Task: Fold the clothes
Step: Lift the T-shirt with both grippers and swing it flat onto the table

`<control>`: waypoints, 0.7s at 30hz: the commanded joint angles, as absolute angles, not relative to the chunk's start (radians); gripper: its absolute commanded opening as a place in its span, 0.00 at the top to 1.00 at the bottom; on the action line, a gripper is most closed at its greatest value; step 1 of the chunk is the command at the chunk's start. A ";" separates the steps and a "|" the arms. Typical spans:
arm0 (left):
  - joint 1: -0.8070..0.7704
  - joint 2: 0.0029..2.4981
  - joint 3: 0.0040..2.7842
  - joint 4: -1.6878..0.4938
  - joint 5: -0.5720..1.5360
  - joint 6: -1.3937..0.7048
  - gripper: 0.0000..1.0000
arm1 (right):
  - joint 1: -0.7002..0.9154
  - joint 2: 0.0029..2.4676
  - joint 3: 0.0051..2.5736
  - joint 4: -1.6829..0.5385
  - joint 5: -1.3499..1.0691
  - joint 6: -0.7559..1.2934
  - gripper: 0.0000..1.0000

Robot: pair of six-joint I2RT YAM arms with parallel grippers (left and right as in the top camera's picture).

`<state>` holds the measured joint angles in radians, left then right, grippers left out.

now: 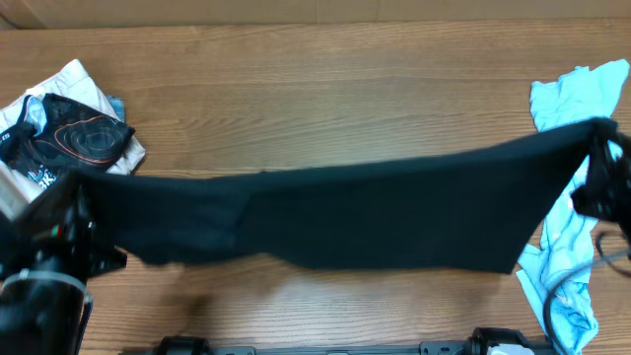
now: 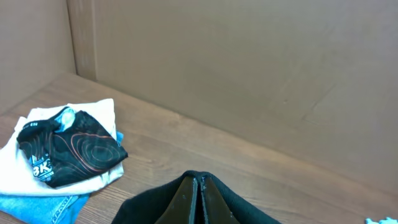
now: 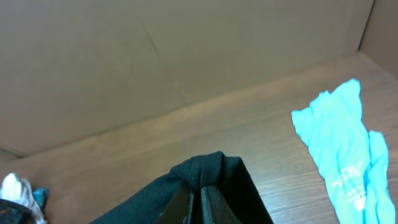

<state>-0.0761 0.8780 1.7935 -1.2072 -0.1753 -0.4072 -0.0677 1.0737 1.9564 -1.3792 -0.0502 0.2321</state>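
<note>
The plain black T-shirt (image 1: 335, 212) hangs stretched across the table between my two grippers, lifted above the wood. My left gripper (image 1: 74, 212) is shut on its left end; in the left wrist view the jaws (image 2: 198, 186) pinch black fabric (image 2: 143, 208) that drapes over them. My right gripper (image 1: 599, 158) is shut on the right end; in the right wrist view the jaws (image 3: 200, 193) hold a bunched fold of the shirt (image 3: 208, 167). The shirt's lower edge sags toward the front of the table.
A pile at the back left holds a black garment with orange-and-white swirl print (image 1: 74, 133) on white cloth (image 2: 93, 115) and blue denim (image 2: 37, 208). A light blue garment (image 1: 567, 247) lies crumpled at the right edge. Cardboard walls (image 2: 249, 62) stand behind the table.
</note>
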 commanded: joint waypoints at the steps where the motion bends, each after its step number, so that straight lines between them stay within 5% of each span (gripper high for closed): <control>1: -0.070 0.973 1.767 -1.177 -0.157 -0.381 0.96 | -0.074 1.209 1.962 -1.374 -0.027 0.234 0.96; 12: -0.069 1.454 1.751 -0.791 -0.037 -0.324 0.96 | -0.074 1.678 1.962 -1.157 -0.048 0.240 0.96; 21: 0.031 1.648 2.115 -0.583 0.131 -0.302 0.96 | -0.074 1.694 2.225 -1.021 0.009 0.283 0.96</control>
